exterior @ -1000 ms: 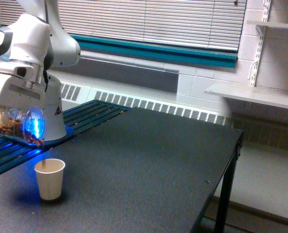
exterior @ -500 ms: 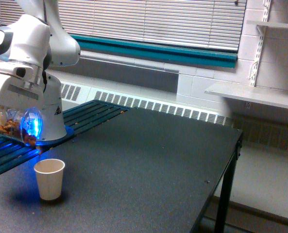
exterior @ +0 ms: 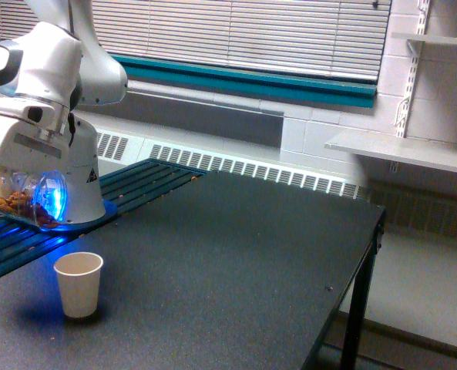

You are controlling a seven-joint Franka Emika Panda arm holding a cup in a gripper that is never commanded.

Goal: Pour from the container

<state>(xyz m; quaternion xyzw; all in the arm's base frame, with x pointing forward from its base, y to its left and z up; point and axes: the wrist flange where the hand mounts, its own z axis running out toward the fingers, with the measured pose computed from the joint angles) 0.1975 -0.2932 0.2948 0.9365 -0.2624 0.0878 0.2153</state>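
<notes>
Far left of exterior view: jar (exterior: 24, 202) held on its side by gripper (exterior: 6, 185), above and left of paper cup (exterior: 78, 284), well off table (exterior: 236, 262). Brown nut bits inside, blue glow at mouth end. Jaws clamped on jar, fingers mostly hidden behind jar and arm (exterior: 47, 85). Small triangular sticker on arm base (exterior: 85, 189), unreadable. Jar's left end cut off by frame edge. No legible writing anywhere. Blinds (exterior: 236, 35) behind; shelf (exterior: 401, 150) at right.

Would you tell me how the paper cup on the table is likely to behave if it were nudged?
The paper cup stands upright and alone on the dark table, narrower at its base than its rim, so it would probably tip easily. It looks thin-walled and likely light, so it may slide or dent under a push.
</notes>
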